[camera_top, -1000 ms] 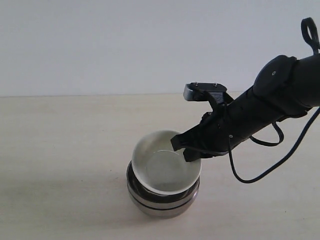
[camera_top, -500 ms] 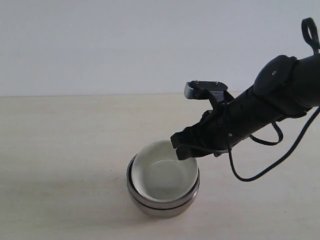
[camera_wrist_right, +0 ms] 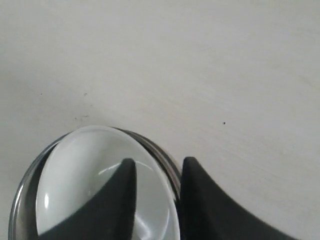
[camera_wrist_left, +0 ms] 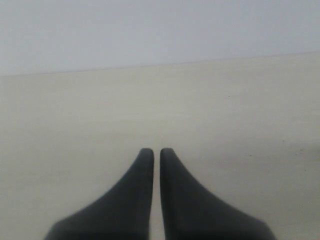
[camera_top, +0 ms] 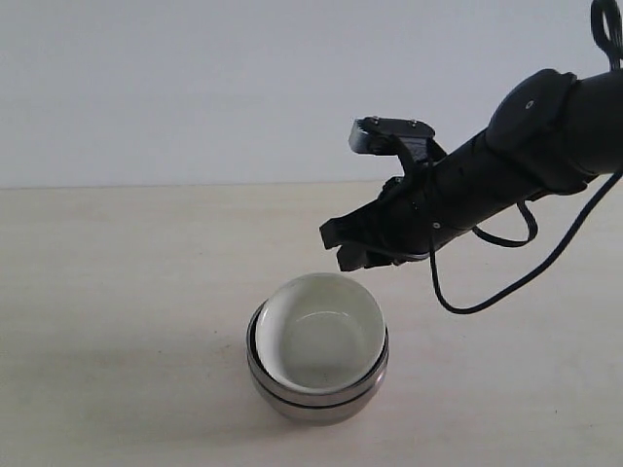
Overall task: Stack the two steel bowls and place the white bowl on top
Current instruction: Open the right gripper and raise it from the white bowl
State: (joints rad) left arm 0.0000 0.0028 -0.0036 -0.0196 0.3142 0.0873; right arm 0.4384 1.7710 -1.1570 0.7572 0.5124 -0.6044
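The stack looks nearly finished. The two steel bowls (camera_top: 313,401) sit nested one inside the other on the bench (camera_top: 117,292), near the front and a little right of centre in the exterior view. Their two rims show as close bright bands with a dark line between them. The white bowl (camera_top: 316,336) rests inside the upper steel bowl with its rim just above the metal rims. It looks tilted rather than fully seated, its far side still raised above the steel rim.

The right tool (camera_top: 348,255) hangs above the far right edge of the stack, clear of the white bowl and touching nothing. In the right wrist view its two dark fingers (camera_wrist_right: 117,200) stand partly spread. Only the bowl's rim and the bench are visible through the gap, so it pinches nothing.

The left tool (camera_wrist_left: 156,150) is out of the exterior view. Its own camera shows its tips pressed together over bare bench, with no bowl near them.

By my reading, every step the task names is done or nearly so: steel in steel, white on top. What remains is for the right gripper to close and gently settle the white bowl level, since a knock could tip it in its smooth metal seat.
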